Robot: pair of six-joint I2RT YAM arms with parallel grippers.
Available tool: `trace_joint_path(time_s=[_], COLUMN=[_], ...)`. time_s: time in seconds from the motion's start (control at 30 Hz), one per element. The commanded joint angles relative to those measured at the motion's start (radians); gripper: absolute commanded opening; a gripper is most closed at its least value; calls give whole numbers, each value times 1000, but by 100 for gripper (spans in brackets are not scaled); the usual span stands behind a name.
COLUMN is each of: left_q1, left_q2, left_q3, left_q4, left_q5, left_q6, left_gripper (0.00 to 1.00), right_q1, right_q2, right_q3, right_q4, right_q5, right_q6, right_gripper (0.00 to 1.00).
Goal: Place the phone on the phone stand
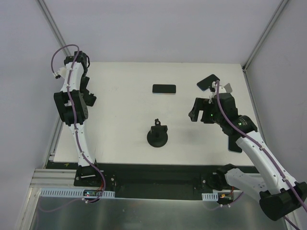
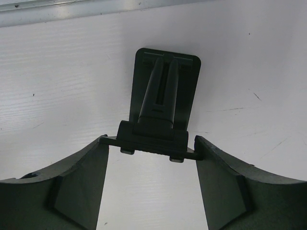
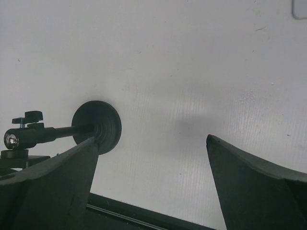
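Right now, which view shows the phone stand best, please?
Left wrist: the phone stand appears close up between the fingers, seen from above. Right wrist shows another mount's disc and knobbed post close up, side-on but partly hidden. Top external shows the phone stand mostly hidden by the left arm.

Down on the white table [image 1: 120, 120] now: matte, faintly scuffed. A touch toward 6 o'clock from centre, a black mount [image 1: 157, 135], sitting on its round disc base, post upright. Out at 12 o'clock from it, well apart, the phone [image 1: 164, 88], black, lying flat, long side across. In the left wrist view, the black phone stand against the white top.
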Motion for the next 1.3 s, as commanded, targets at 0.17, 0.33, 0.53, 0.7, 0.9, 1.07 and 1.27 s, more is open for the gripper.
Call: trace_joint_path(time_s=[0.17,0.33,0.53,0.7,0.9,1.07,1.27], left_q1=[10,10,9,5,-32,-130,-188], left_q2=[-4,-64,-288,-672,-909,-876,-929], left_q3=[9,-2,-123,-569,-932,-915,-991], left_q4=[26,97,178,442,904,997,1049], left_q5=[67,105,217,410,884,1166,1198], left_q6=[-84,50,274,415,543,548,561], left_gripper=[33,95,99,99,99,99,99], right_q1=[32,31,31,28,-38,-311,-748], right_q2=[14,59,148,212,251,108,22], right_q3=[57,71,138,175,214,21,-159], right_q4=[-26,-14,-35,-54,-186,-216,-148], right_q5=[73,63,55,88,157,72,-101], right_q6=[33,32,42,122,237,285,234], right_gripper=[96,96,96,96,96,96,96])
